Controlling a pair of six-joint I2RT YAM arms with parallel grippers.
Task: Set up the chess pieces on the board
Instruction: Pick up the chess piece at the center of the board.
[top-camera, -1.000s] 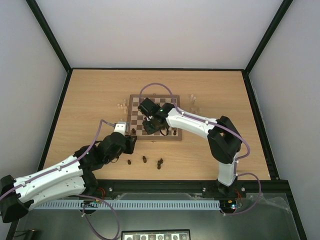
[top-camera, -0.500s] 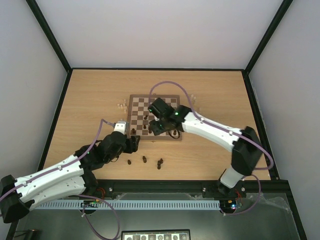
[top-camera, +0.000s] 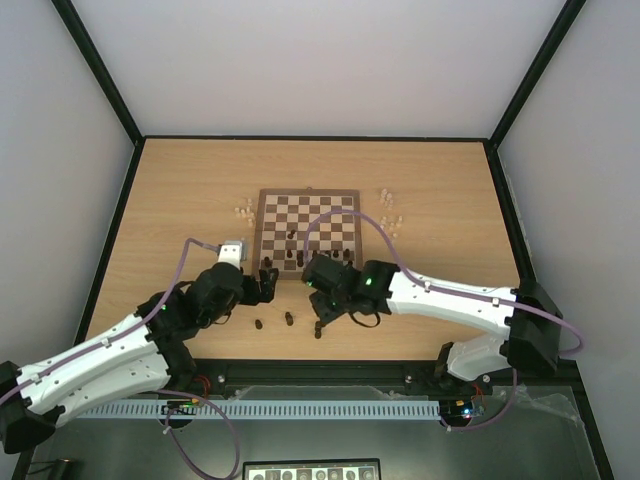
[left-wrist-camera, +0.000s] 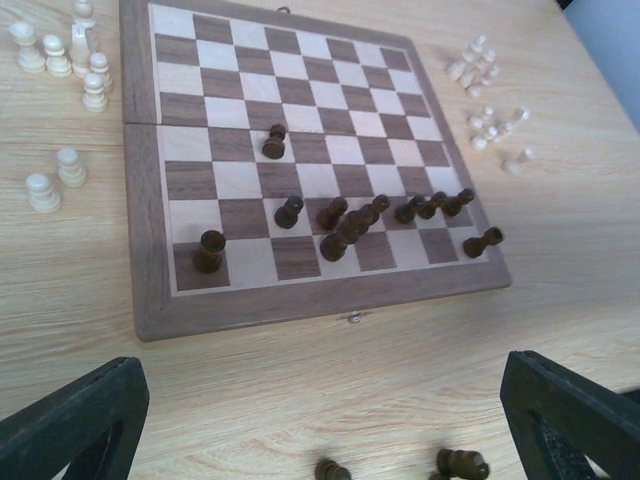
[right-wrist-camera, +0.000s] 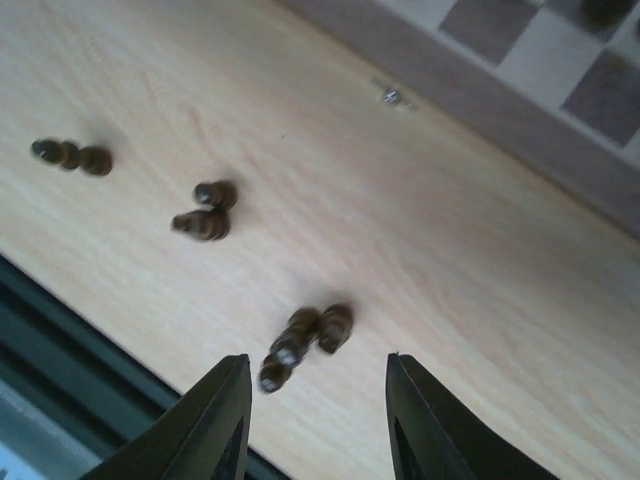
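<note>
The board (top-camera: 330, 213) lies mid-table, and several dark chess pieces (left-wrist-camera: 345, 226) stand on its near rows. More dark pieces lie loose on the table in front of it (top-camera: 288, 319). Cream pieces (top-camera: 243, 211) are grouped off the board's left and right (top-camera: 390, 214) edges. My left gripper (left-wrist-camera: 322, 372) hangs wide open and empty over the table just in front of the board's near edge. My right gripper (right-wrist-camera: 316, 360) is open above the table, with two loose dark pieces (right-wrist-camera: 305, 338) lying just ahead of its fingertips, untouched.
The black table rail (right-wrist-camera: 60, 340) runs close in front of the loose dark pieces. Other dark pieces (right-wrist-camera: 205, 210) lie to the left of the right gripper. Both arms cross the near strip of the table (top-camera: 200, 200). Two loose dark pieces (left-wrist-camera: 462, 464) lie below the left gripper.
The right arm has swung back off the board to the loose dark pieces in front of it. The left gripper has opened wide and stayed by the board's near-left corner.
</note>
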